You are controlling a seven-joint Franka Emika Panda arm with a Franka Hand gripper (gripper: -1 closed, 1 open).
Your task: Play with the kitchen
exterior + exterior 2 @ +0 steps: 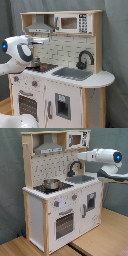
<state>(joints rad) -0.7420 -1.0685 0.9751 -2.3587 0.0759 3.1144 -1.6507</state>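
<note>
Kitchen [60, 203] fills frame centre in both exterior views, rigid wood, too heavy to lift imo. Grab small parts: oven handle [65, 213], knobs, faucet [75, 167]. Arm [102, 156] upper right, over sink; finger state: can't tell.

Grey curtain [115, 30] backdrop — wooden floor [100, 240]

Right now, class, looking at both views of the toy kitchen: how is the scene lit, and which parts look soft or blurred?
In both exterior views the lighting is even and diffuse, with no strong glare. In the first exterior view the kitchen is soft throughout and the arm, close to the camera, is blurred. In the second exterior view the pot shows a faint sheen, and the hood's underside is shaded.
</note>
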